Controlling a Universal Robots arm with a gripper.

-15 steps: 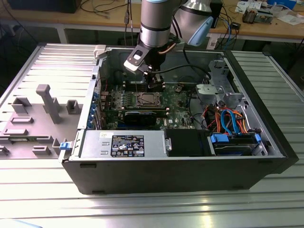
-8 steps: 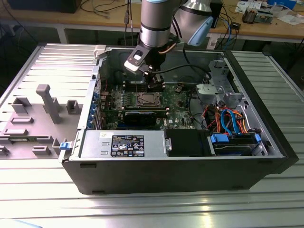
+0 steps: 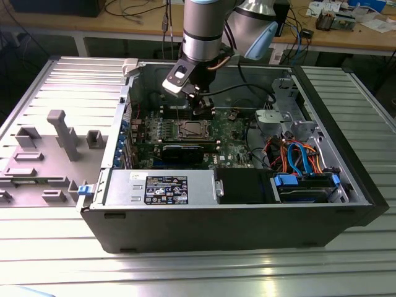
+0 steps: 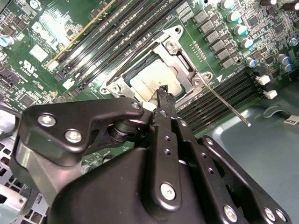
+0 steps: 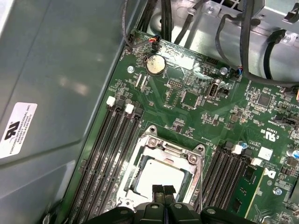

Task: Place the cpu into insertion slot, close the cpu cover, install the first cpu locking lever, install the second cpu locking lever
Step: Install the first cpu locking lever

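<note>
Broadly, a ribbed metal table (image 3: 185, 272) is seen bearing an open computer case (image 3: 247, 229), which takes up the middle of the exterior view. The robot arm (image 3: 203, 31) is seen coming down into the case from the upper middle of that frame. A grey-labelled power supply (image 3: 161, 185) is set along the case's near wall, toward the lower left. Behind it the green motherboard (image 3: 235, 136) is laid flat, with a black graphics card (image 3: 182, 151) standing across it. Long dark memory slots (image 5: 110, 154) are ranged on both sides of the insertion slot (image 3: 190, 129), which is found just left of the exterior view's centre.

The cpu cover (image 5: 170, 150) appears to be laid down over the slot, and the cpu (image 5: 159, 175) (image 4: 152, 81) is seated inside, its pale top framed by the cover's window. The gripper (image 5: 163, 189) (image 4: 163, 91) (image 3: 198, 108) is poised just above the cpu's edge; its fingertips are drawn together with barely a slit between them, and nothing is held. A thin locking lever (image 4: 226, 106) is seen angling out from one corner of the slot across the neighbouring memory slots, its end free.
</note>
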